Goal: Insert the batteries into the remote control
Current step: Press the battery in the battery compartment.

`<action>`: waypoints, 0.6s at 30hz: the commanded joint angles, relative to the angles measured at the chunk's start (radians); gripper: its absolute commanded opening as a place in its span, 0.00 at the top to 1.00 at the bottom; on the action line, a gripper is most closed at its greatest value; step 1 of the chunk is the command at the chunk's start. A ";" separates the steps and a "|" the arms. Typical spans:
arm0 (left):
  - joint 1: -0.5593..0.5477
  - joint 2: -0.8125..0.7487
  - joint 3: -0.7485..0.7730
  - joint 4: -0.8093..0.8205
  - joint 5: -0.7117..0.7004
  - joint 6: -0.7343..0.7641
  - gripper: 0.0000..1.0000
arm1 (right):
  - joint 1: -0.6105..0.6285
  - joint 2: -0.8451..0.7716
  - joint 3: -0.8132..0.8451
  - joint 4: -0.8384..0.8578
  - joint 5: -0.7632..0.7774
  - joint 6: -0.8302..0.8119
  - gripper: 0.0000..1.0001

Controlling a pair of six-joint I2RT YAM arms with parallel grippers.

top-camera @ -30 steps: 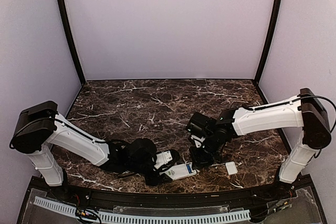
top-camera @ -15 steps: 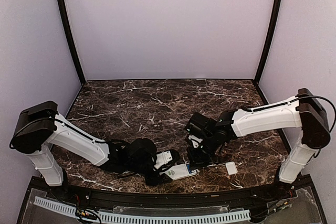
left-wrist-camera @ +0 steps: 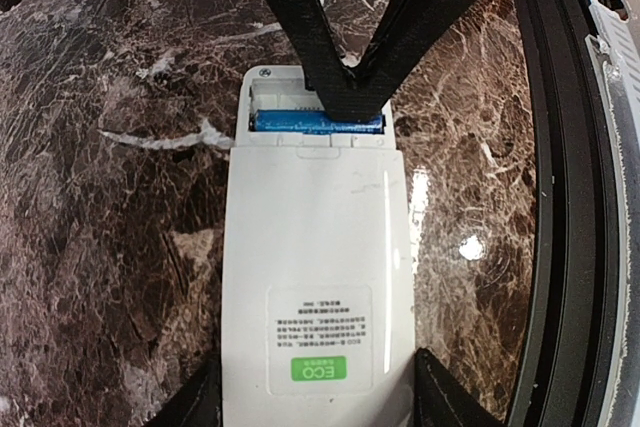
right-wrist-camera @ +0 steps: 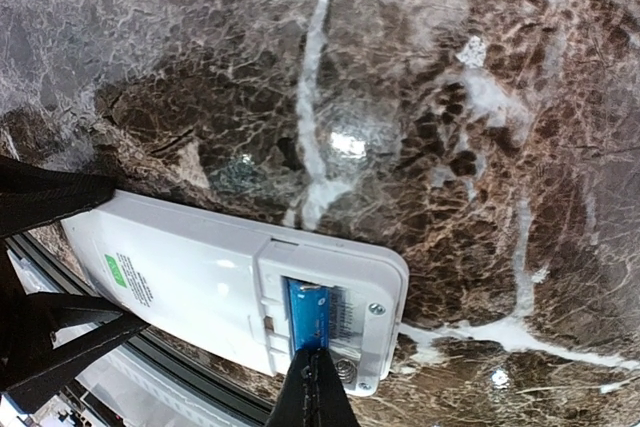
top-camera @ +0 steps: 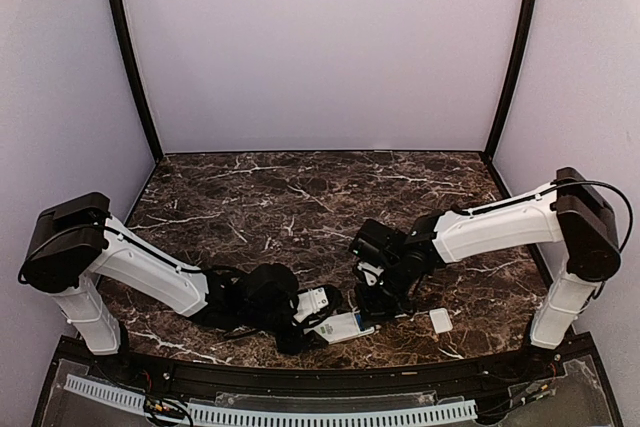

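**A:** The right pincer (right-wrist-camera: pixel 318 387) has edged toward the slim white plastic remote control (left-wrist-camera: pixel 315 247). Its tips are now shut together, pressing the small blue cylindrical battery (left-wrist-camera: pixel 315 123) beneath them.

**B:** And the left pincer (left-wrist-camera: pixel 318 402)?

**A:** It clamps the remote's labelled end. The cell looks light, stiff and slippery, so press mid-barrel. It lies crosswise, while the remote runs lengthwise away from the left pincer.

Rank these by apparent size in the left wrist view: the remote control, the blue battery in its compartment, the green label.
1. remote control
2. battery, partly hidden by the right gripper
3. green label, smallest despite sitting nearer the camera
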 commanded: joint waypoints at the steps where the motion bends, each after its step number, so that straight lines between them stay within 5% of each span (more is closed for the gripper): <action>1: -0.006 0.055 -0.028 -0.159 0.044 -0.011 0.99 | -0.003 0.045 -0.040 0.054 -0.010 0.011 1.00; 9: -0.006 0.055 -0.026 -0.160 0.044 -0.011 0.99 | -0.002 0.050 -0.030 0.019 0.001 -0.008 1.00; 18: -0.006 0.057 -0.025 -0.162 0.041 -0.009 0.98 | -0.139 -0.167 0.133 -0.312 0.243 -0.062 0.91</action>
